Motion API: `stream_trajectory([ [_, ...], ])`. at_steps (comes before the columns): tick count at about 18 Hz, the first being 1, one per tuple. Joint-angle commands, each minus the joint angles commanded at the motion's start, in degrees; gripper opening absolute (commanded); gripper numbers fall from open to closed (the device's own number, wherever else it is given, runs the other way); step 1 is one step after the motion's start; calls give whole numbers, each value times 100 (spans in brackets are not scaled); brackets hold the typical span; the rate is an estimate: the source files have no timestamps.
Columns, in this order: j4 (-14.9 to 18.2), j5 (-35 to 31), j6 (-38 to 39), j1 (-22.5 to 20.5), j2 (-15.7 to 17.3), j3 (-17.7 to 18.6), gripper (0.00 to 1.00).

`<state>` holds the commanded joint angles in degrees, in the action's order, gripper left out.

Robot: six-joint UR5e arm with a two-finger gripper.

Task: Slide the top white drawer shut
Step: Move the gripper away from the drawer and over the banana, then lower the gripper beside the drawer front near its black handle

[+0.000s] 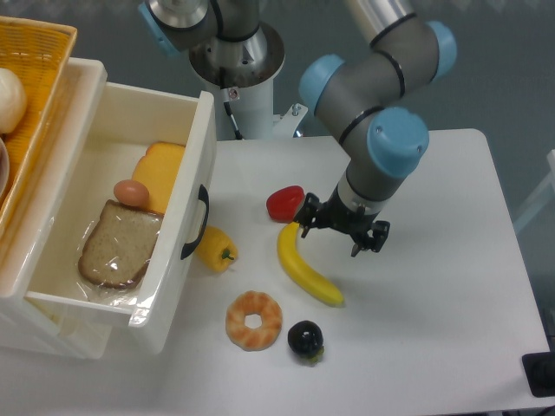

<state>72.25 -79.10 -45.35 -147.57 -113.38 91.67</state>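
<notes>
Camera view, left to right. A basket (pixel 35 78) sits at the far left edge. The drawer (pixel 130 338) stands pulled out at the table's (pixel 434 303) left side, its black handle (pixel 196 224) facing right. Inside lie a bread slice (pixel 120 244), an egg (pixel 131 192) and cheese (pixel 161 173). A yellow pepper (pixel 216 249) lies just beside the drawer front. Further right: a donut (pixel 254 320), a dark fruit (pixel 305 339), a red pepper (pixel 284 203) and a banana (pixel 306 267). The claw (pixel 338 236) hangs above the banana's upper end, well apart from the drawer, fingers spread and holding nothing.
</notes>
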Motion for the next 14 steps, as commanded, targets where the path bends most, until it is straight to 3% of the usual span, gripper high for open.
stream_trajectory([
  [14,53,44,527,659,44,0,100],
])
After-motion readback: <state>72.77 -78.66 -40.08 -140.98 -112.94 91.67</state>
